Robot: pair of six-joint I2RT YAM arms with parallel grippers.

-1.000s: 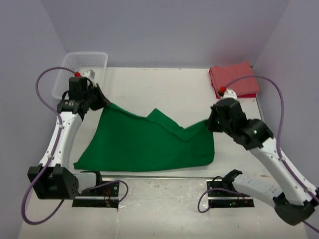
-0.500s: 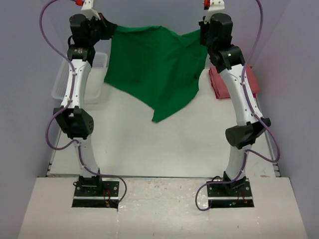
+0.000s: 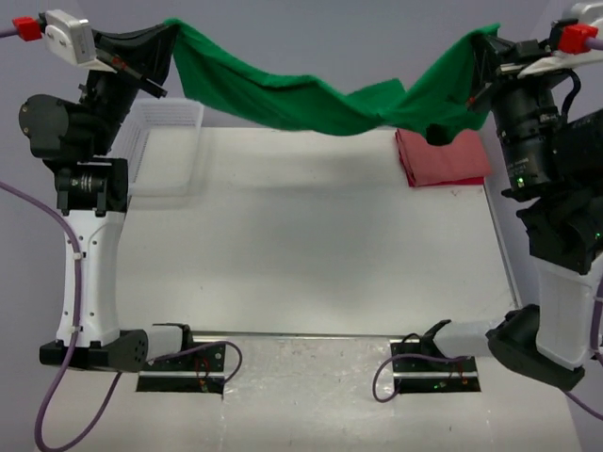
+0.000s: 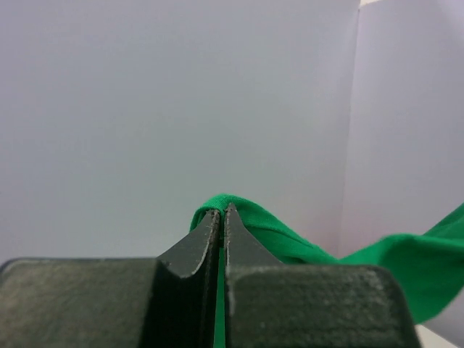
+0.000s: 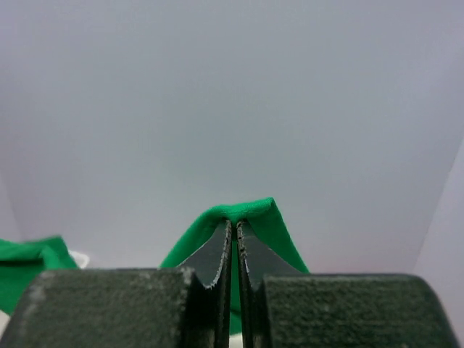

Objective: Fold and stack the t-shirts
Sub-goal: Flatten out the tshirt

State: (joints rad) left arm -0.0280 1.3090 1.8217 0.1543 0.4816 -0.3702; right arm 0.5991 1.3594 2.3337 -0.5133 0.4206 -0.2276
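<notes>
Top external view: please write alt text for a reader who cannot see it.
The left gripper and right gripper, both shut, hold a green t-shirt stretched in the air above the white table. A folded salmon-red t-shirt lies at the far right corner, a white mesh basket at the far left.

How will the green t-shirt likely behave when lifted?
Probably very floppy: the green t-shirt sags in folds between the left gripper and right gripper. Likely light, since two thin fingertip pinches carry it. It may bunch when lowered.
</notes>
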